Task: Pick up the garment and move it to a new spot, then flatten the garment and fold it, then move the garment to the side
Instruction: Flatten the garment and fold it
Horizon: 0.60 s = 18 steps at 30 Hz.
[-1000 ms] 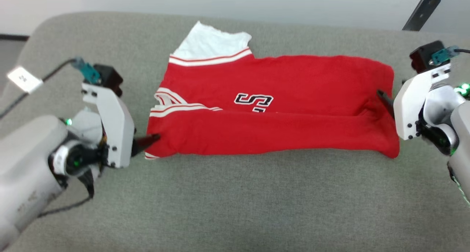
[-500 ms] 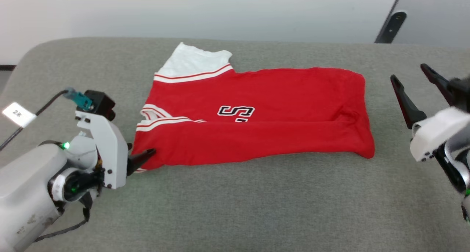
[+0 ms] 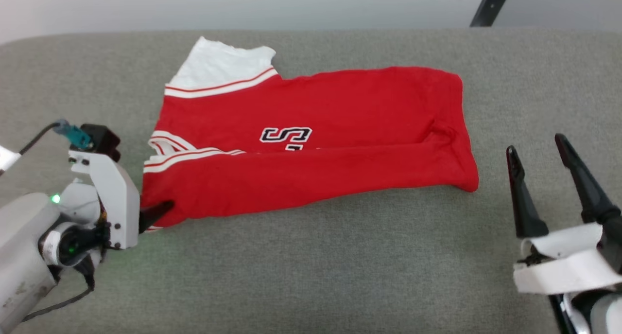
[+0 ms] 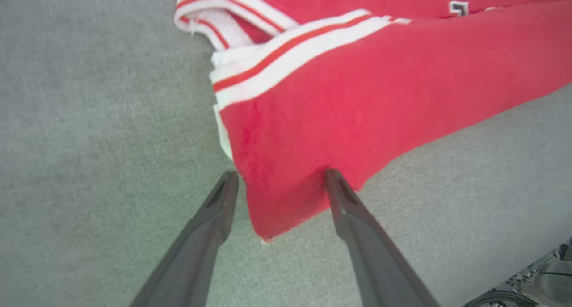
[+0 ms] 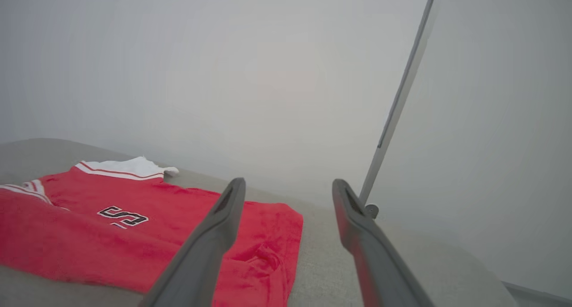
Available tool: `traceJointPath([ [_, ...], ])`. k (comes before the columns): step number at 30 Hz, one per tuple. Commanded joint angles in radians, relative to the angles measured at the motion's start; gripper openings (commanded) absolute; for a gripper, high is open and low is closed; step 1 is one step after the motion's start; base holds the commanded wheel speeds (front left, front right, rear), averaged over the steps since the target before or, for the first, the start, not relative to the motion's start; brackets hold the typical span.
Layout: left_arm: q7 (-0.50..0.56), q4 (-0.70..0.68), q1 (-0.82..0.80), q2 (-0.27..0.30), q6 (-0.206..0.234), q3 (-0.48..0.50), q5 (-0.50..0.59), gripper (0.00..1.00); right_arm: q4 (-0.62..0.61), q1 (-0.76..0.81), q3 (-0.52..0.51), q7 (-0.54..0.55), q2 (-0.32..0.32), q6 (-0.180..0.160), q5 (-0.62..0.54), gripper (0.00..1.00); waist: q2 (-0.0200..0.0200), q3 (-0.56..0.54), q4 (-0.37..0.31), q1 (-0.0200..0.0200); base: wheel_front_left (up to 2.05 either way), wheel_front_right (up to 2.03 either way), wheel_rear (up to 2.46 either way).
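Observation:
The garment (image 3: 311,144) is a red jersey with a white sleeve and striped trim, lying folded lengthwise on the grey padded surface (image 3: 311,271). My left gripper (image 3: 158,211) is at its near left corner. In the left wrist view the left gripper (image 4: 280,176) stands open, its two fingers straddling that red corner of the garment (image 4: 380,97). My right gripper (image 3: 535,146) is open at the lower right, fingers pointing up, clear of the garment's right end. In the right wrist view the right gripper (image 5: 288,182) holds nothing, and the garment (image 5: 134,235) lies below and to the left.
A dark pole (image 3: 491,3) leans against the pale wall behind the surface, and the pole (image 5: 402,97) also runs up the right wrist view. A cable (image 3: 34,137) trails from my left wrist. Bare grey padding stretches in front of the garment.
The head camera has shifted. My right gripper has drawn back from the garment's right end and risen. The left gripper stays at the near left corner.

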Motion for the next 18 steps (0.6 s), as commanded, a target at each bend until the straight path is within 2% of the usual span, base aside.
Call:
traceJointPath([
  [1, 0.004, 0.007, 0.010, -0.001, 0.002, 0.002, -0.002, 1.00, -0.022, 0.023, -0.002, 0.013, 0.016, -0.001, 0.000, 1.00, 0.0000, 0.033, -0.021, 0.0000, 0.00, 0.00, 0.00],
  [7, 0.035, 0.059, 0.012, -0.021, 0.005, 0.016, -0.053, 1.00, -0.098, 0.074, 0.020, 0.057, 0.064, -0.001, -0.011, 1.00, 0.0000, 0.086, -0.043, 0.0000, 0.00, 0.00, 0.00],
  [8, 0.044, 0.073, 0.013, -0.029, 0.013, 0.018, -0.066, 0.95, -0.100, 0.073, 0.021, 0.065, 0.070, -0.001, -0.004, 1.00, 0.0000, 0.093, -0.046, 0.0000, 0.00, 0.00, 0.00],
  [9, 0.057, 0.084, 0.014, -0.039, 0.018, 0.015, -0.067, 0.57, -0.102, 0.071, 0.021, 0.074, 0.072, -0.001, 0.002, 1.00, 0.0000, 0.099, -0.047, 0.0000, 0.00, 0.00, 0.00],
  [10, 0.068, 0.096, 0.011, -0.046, 0.021, 0.009, -0.071, 0.39, -0.103, 0.064, 0.020, 0.080, 0.073, -0.001, 0.005, 1.00, 0.0000, 0.106, -0.048, 0.0000, 0.00, 0.00, 0.00],
  [11, 0.068, 0.096, 0.011, -0.046, 0.021, 0.009, -0.071, 0.39, -0.103, 0.064, 0.020, 0.080, 0.073, -0.001, 0.005, 1.00, 0.0000, 0.106, -0.048, 0.0000, 0.00, 0.00, 0.00],
  [12, 0.099, 0.119, 0.008, -0.060, 0.038, 0.001, -0.075, 0.00, -0.093, 0.051, 0.018, 0.103, 0.072, -0.001, 0.018, 1.00, 0.0000, 0.115, -0.048, 0.0000, 0.00, 0.00, 0.00],
  [18, 0.144, 0.124, -0.032, -0.098, 0.039, -0.012, -0.059, 0.00, -0.056, 0.002, 0.007, 0.204, 0.034, -0.001, 0.063, 1.00, 0.0000, 0.123, -0.034, 0.0000, 0.00, 0.00, 0.00],
])
